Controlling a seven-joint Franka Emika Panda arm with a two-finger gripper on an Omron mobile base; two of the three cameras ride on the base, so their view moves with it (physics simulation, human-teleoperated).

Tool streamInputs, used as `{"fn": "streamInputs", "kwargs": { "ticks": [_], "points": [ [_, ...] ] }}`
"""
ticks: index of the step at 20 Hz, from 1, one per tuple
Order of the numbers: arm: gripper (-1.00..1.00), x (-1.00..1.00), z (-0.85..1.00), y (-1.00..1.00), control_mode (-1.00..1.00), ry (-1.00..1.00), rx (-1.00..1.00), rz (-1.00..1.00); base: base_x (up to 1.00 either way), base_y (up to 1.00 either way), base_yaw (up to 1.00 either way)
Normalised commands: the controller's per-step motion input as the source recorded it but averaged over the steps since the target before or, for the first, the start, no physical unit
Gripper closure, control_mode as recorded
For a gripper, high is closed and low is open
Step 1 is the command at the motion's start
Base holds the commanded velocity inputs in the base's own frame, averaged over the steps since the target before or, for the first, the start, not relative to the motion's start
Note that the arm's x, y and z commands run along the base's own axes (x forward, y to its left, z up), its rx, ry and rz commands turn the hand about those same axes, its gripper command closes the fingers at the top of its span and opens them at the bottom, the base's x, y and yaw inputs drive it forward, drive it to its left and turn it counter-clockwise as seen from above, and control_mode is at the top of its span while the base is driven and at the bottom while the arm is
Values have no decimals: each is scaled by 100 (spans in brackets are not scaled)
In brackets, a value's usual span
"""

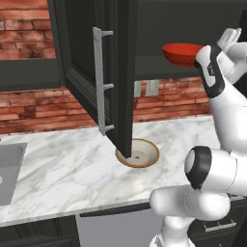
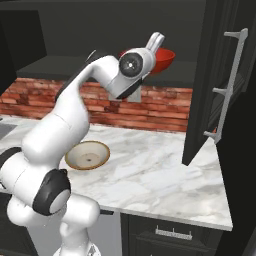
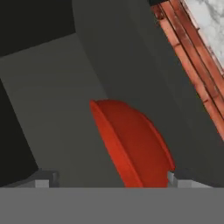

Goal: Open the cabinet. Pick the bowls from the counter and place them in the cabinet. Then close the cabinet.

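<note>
Two bowls in play, one shelved, one to go. Red bowl [image 1: 181, 53] sits on the cabinet shelf [image 2: 55, 67], set back from its front edge; in the hand view it lies between the fingertips [image 3: 43, 179] w/ a gap on the left side, so I read the gripper [image 2: 156, 41] as released, jaws wide, nothing held. Can't tell if the right tip touches the bowl's rim.

Tan-rimmed bowl [image 1: 138, 153] is down on the surface [image 1: 72, 169], upright, partly behind the open cabinet door [image 1: 116, 72] from the left base view; from the right base view it lies just past the arm's elbow, around the middle of the surface's depth. Both doors hang open; right door [image 2: 210, 80] w/ its bar handle [image 2: 227, 85] swung well out.

Step in hand, as I judge it: letting go of bowl no. 1. Next: back the gripper straight out w/o dragging the red bowl off the edge. Then swing down under the left door, come over the tan bowl, pinch the rim. Door edge hides part of that bowl in the left base view, so approach from the front, not from the side. Closing comes last.
</note>
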Motion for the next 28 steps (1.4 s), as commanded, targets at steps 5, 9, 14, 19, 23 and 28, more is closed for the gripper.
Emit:
{"fn": "streamInputs", "kwargs": {
  "ticks": [5, 9, 14, 19, 23, 28],
  "points": [
    [-100, -100, 3, -1, -100, -16, 3, 0, 0, 0, 0],
    [-100, -99, -5, 0, -100, 0, -1, 7, 0, 0, 0],
    [-100, -92, -10, 7, -100, 11, -15, 23, 0, 0, 0],
    [-100, -83, -3, 40, -100, 28, -27, 35, 0, 0, 0],
    [-100, -82, -20, 43, -100, 23, -26, 43, 0, 0, 0],
    [-100, -60, -45, 31, -100, 5, -20, 32, 0, 0, 0]
  ]
}}
